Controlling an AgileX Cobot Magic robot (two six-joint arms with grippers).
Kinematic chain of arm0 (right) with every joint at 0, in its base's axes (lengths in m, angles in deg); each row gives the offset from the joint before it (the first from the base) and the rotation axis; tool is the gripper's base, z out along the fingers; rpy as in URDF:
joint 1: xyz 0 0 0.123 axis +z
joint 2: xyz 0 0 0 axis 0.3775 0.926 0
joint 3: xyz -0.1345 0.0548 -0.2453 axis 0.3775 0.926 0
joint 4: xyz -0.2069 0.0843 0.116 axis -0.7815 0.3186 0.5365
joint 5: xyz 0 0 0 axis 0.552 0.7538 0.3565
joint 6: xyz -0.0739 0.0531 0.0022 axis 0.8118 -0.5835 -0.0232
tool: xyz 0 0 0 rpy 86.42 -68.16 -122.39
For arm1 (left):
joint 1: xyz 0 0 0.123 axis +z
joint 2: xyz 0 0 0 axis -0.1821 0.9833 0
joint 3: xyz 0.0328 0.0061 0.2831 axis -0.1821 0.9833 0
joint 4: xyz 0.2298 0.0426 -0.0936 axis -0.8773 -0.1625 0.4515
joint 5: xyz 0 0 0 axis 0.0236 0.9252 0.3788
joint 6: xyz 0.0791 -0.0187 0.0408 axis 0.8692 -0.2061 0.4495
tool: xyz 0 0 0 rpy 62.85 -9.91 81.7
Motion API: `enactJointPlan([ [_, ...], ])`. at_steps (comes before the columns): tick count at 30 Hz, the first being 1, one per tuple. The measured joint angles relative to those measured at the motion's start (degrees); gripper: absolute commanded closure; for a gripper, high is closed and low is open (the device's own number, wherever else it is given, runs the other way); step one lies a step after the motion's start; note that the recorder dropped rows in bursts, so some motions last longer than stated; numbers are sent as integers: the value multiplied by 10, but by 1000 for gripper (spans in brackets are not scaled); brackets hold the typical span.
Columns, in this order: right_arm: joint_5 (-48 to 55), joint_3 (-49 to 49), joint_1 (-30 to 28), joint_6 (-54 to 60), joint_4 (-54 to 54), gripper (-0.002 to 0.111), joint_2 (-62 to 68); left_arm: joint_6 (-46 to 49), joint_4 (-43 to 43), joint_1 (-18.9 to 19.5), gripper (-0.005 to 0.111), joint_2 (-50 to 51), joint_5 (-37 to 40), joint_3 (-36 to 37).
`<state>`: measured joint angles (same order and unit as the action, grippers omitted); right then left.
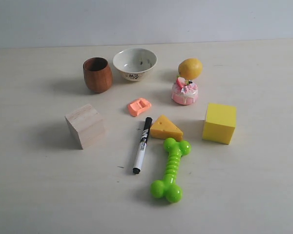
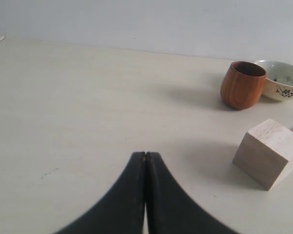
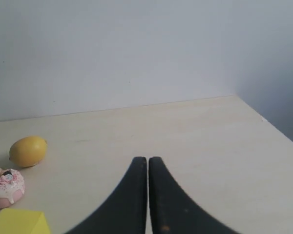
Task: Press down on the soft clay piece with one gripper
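Wrong target is my worry.
Exterior: the soft clay piece (image 1: 139, 107) lies on the bench (image 1: 39, 195) near the marker (image 1: 142, 145) and the cheese wedge (image 1: 166, 128), which I may hit. Left wrist: the left end effector (image 2: 145, 155) is closed and empty. Right wrist: the right end effector (image 3: 147, 159) is closed and empty, the clay unseen.

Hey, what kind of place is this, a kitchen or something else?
Likely a robot test bench, not a home: a pale tabletop against a blank wall, with unrelated props spread out, like the soft clay piece, a green bone toy and a yellow cube.
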<state>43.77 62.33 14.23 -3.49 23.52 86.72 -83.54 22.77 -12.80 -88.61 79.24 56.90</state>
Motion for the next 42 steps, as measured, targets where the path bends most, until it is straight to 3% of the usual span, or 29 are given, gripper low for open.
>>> enactJointPlan([
  [11,-34,128,39,-2,15,105,-130,0,0,0,107,0,0,0],
  [20,52,128,39,-2,15,105,-170,0,0,0,107,0,0,0],
  [42,69,128,39,-2,9,105,-172,0,0,0,107,0,0,0],
])
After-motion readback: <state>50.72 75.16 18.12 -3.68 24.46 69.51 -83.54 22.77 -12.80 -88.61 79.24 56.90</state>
